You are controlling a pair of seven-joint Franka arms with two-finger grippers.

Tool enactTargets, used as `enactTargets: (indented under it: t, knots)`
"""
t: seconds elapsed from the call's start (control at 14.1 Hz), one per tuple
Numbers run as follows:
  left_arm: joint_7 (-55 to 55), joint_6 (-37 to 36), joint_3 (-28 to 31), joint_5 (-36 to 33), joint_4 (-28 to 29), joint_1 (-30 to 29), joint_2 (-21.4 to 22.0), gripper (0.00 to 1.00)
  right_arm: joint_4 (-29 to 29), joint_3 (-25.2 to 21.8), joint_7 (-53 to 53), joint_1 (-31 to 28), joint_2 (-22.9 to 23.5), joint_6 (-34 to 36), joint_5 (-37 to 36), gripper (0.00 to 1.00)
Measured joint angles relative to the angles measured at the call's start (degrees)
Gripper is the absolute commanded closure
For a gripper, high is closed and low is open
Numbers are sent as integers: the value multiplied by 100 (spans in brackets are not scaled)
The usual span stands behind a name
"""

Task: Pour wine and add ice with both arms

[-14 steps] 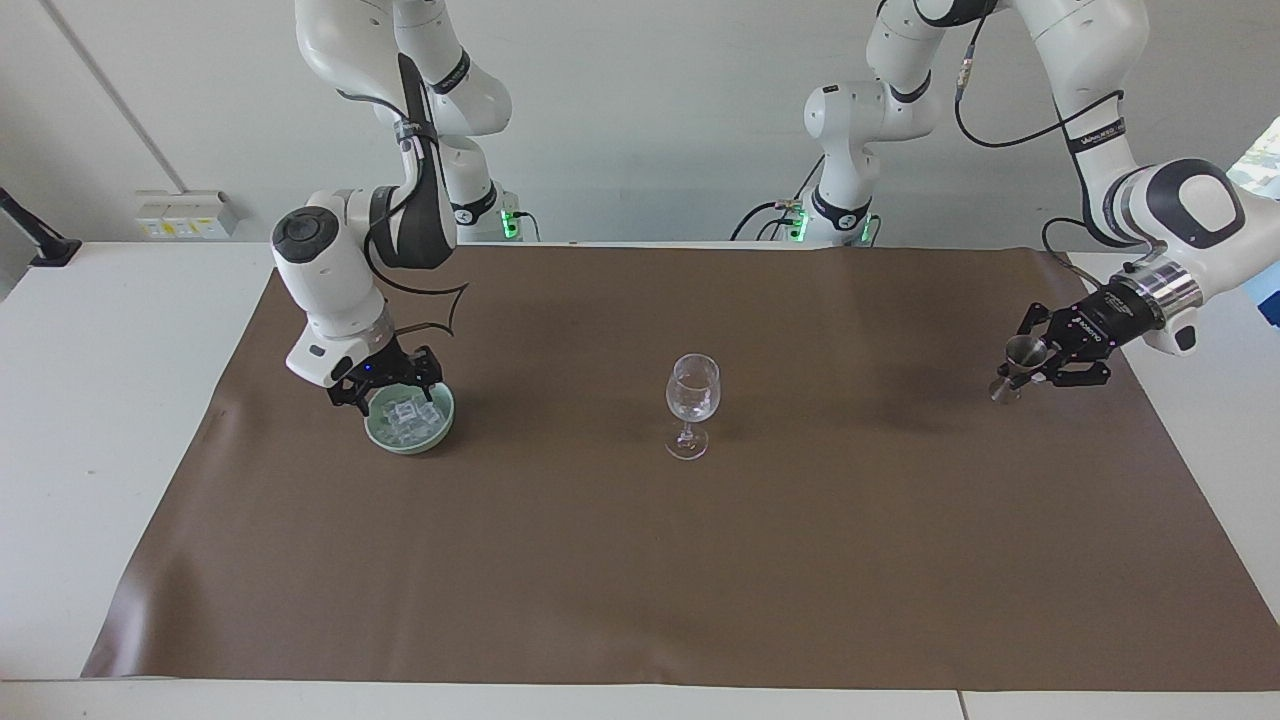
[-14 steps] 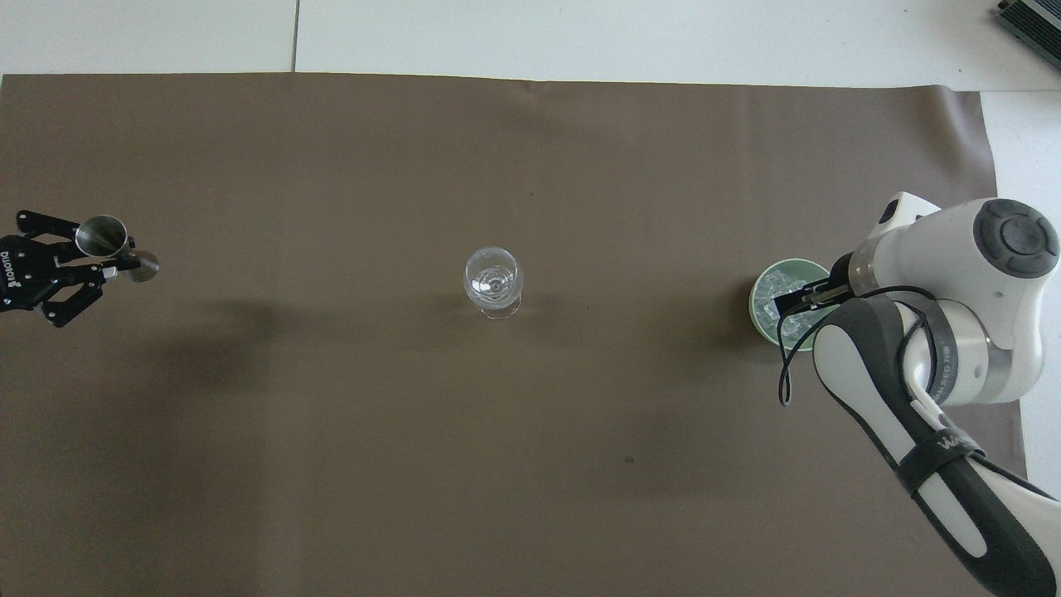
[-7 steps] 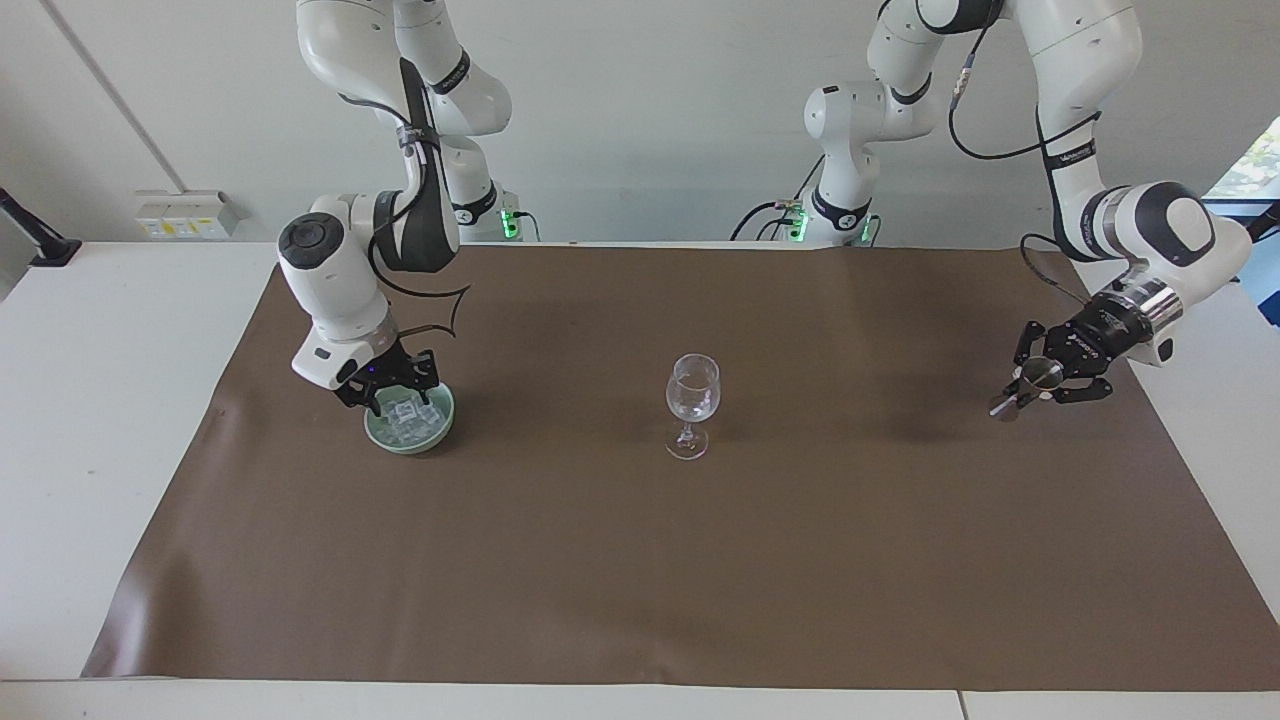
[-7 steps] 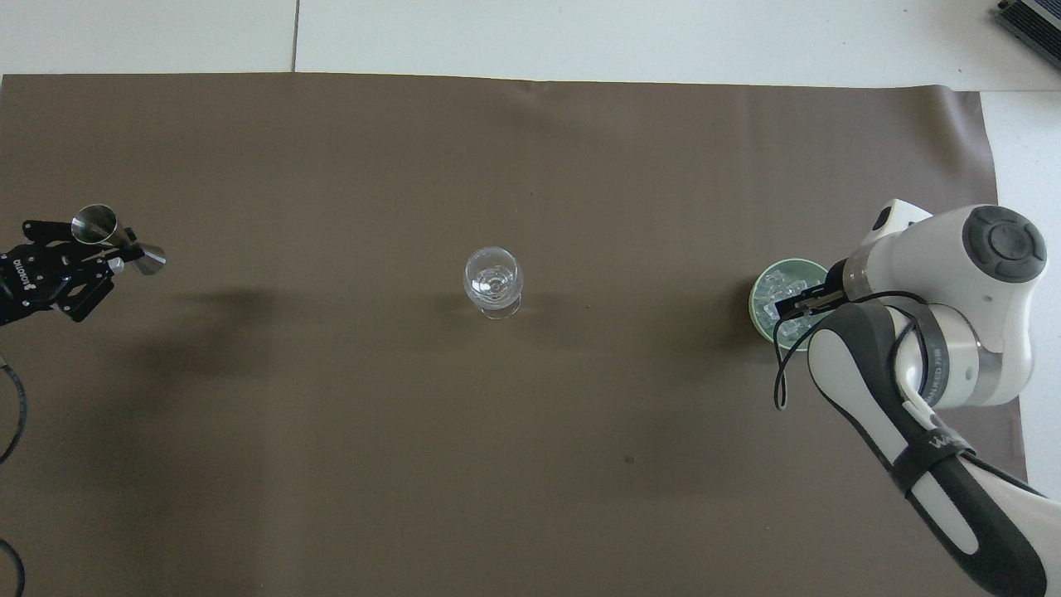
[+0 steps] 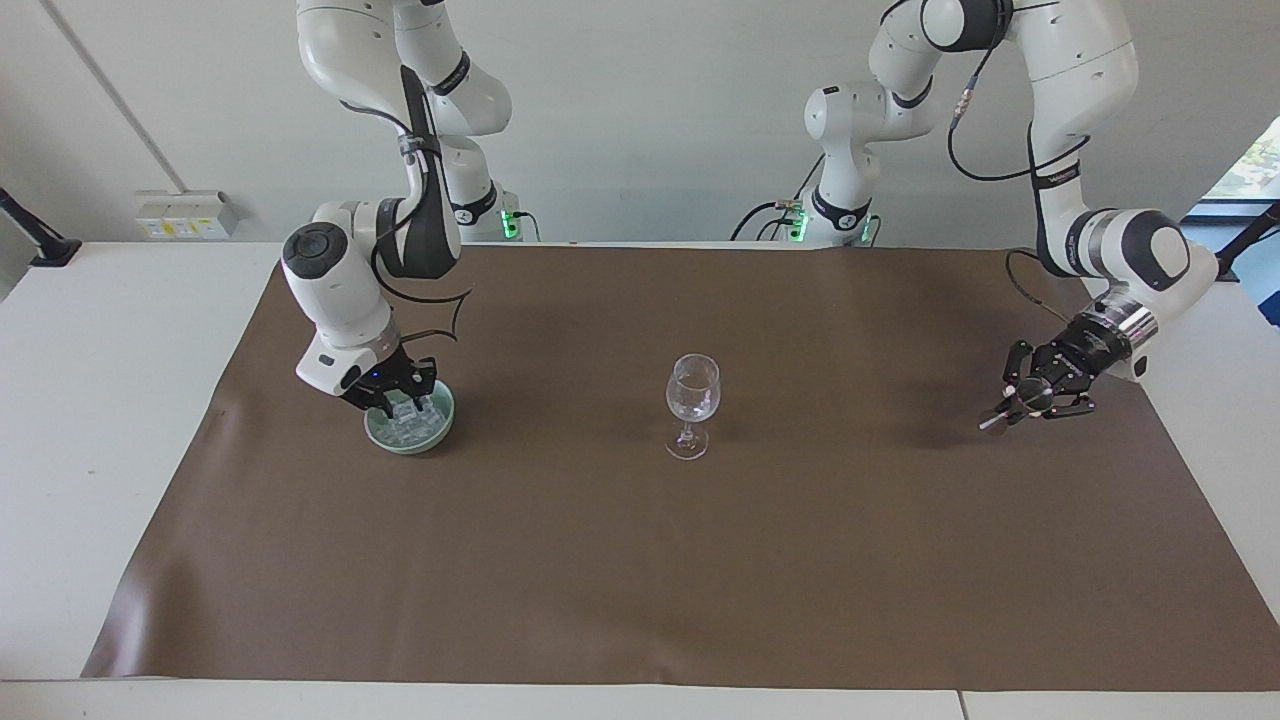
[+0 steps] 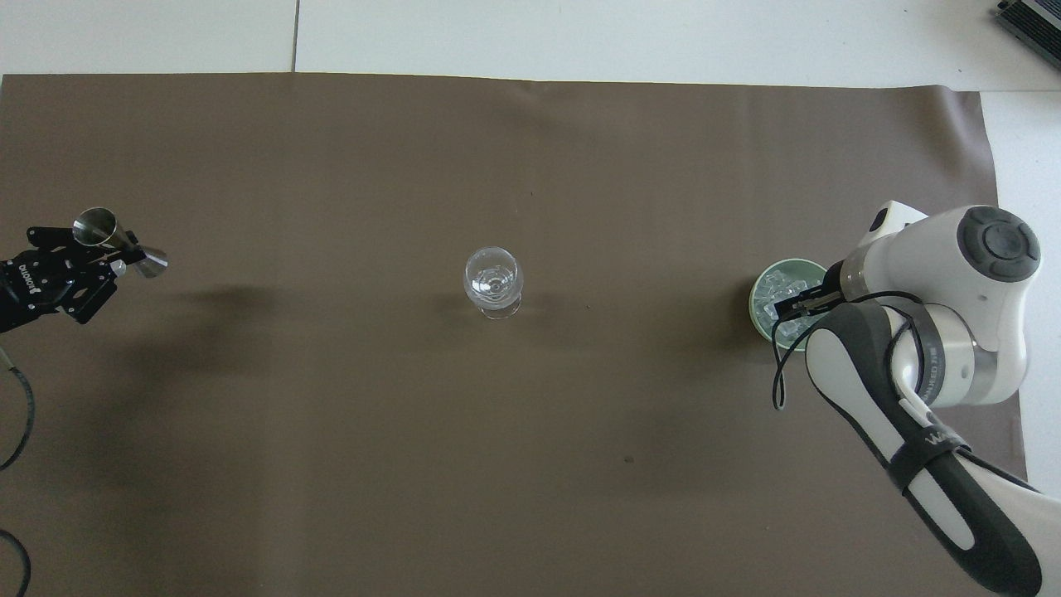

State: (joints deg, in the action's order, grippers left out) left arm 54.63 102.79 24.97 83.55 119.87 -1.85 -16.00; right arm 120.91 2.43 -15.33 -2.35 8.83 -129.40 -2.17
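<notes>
A clear stemmed glass (image 5: pixel 693 390) (image 6: pixel 494 282) stands upright mid-mat. A pale green bowl (image 5: pixel 410 443) (image 6: pixel 757 292) toward the right arm's end holds the ice (image 5: pixel 408 420) (image 6: pixel 775 286), several small clear cubes. My right gripper (image 5: pixel 402 402) (image 6: pixel 787 308) dips into the bowl among the cubes; its own wrist hides the grip. My left gripper (image 5: pixel 1030 402) (image 6: pixel 112 255) is shut on a tilted metal jigger (image 5: pixel 995 420) (image 6: pixel 124 246), low over the mat at the left arm's end. The wine is out of view.
A brown mat (image 5: pixel 640 560) covers most of the white table (image 5: pixel 120 420). The left arm's black cable (image 6: pixel 16 414) hangs over the mat near the robots. A wide bare stretch of mat lies between the glass and each gripper.
The right gripper has sunk deeper into the bowl among the ice. The left gripper has come down toward the mat with the jigger, which now tilts more.
</notes>
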Motion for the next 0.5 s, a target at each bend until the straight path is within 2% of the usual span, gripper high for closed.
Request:
enactTargets:
  t: [0.35, 0.5]
  knots:
    - [-102, 100, 1, 106, 139, -6, -88, 100, 0, 0, 0, 0, 0, 0, -3, 59]
    - [-188, 103, 6, 439, 300, -24, -144, 100, 0, 0, 0, 0, 1, 0, -4, 59]
